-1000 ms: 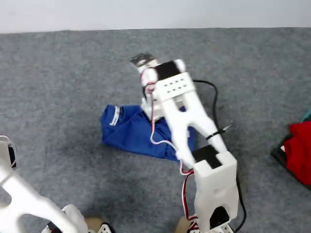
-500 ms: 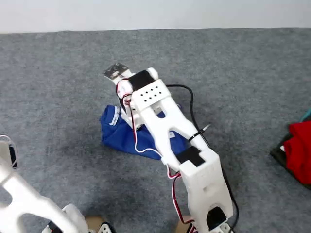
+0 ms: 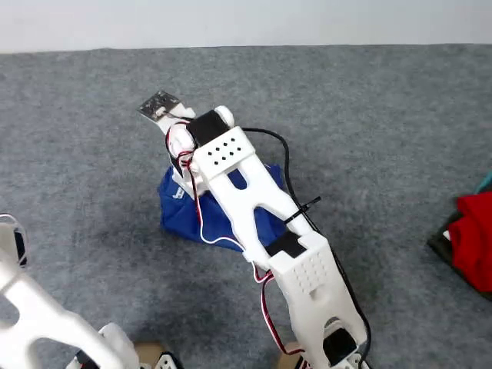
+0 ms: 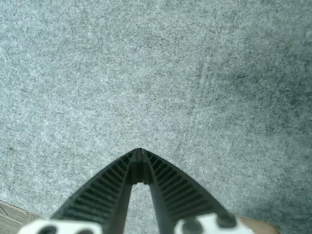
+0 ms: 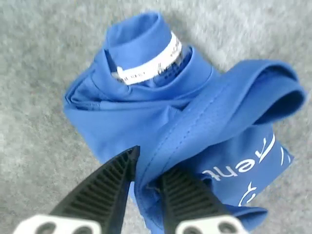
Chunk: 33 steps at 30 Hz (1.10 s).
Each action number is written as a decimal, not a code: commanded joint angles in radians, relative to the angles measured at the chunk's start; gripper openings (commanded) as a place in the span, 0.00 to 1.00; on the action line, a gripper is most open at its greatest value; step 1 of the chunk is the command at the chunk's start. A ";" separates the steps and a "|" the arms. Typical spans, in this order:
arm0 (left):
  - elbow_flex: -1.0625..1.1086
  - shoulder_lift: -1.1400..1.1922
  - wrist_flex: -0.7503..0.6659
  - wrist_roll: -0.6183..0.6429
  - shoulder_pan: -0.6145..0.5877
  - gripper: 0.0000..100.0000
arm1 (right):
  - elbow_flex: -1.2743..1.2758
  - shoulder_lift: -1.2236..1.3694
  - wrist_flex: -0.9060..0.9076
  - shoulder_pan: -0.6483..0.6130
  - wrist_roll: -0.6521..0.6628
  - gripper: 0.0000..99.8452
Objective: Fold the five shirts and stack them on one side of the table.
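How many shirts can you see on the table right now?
2. A blue shirt lies bunched in the middle of the table; a red shirt sits at the high view's right edge, partly cut off. Others may be out of frame.

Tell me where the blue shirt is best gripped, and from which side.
Grip the shirt by the thick fold lying across its top, from above: it stands clear of the flat layers, so it can probably be pinched alone.

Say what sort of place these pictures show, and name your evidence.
Probably a robotics test bench rather than a home: a white arm reaches over a crumpled blue shirt, a second arm stands beside it, and the table has a plain grey carpet-like cover.
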 commanded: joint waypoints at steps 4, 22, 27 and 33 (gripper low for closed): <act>0.021 -0.028 0.026 -0.006 -0.002 0.00 | -0.140 0.077 0.004 -0.064 0.008 0.01; 0.067 -0.028 0.026 -0.005 -0.005 0.00 | -0.483 0.231 0.061 -0.150 0.203 0.29; 0.067 -0.028 0.026 -0.005 -0.003 0.00 | -0.512 0.108 0.061 -0.116 0.279 0.29; 0.067 -0.028 0.026 -0.005 -0.003 0.00 | -0.460 0.021 0.061 0.081 0.282 0.29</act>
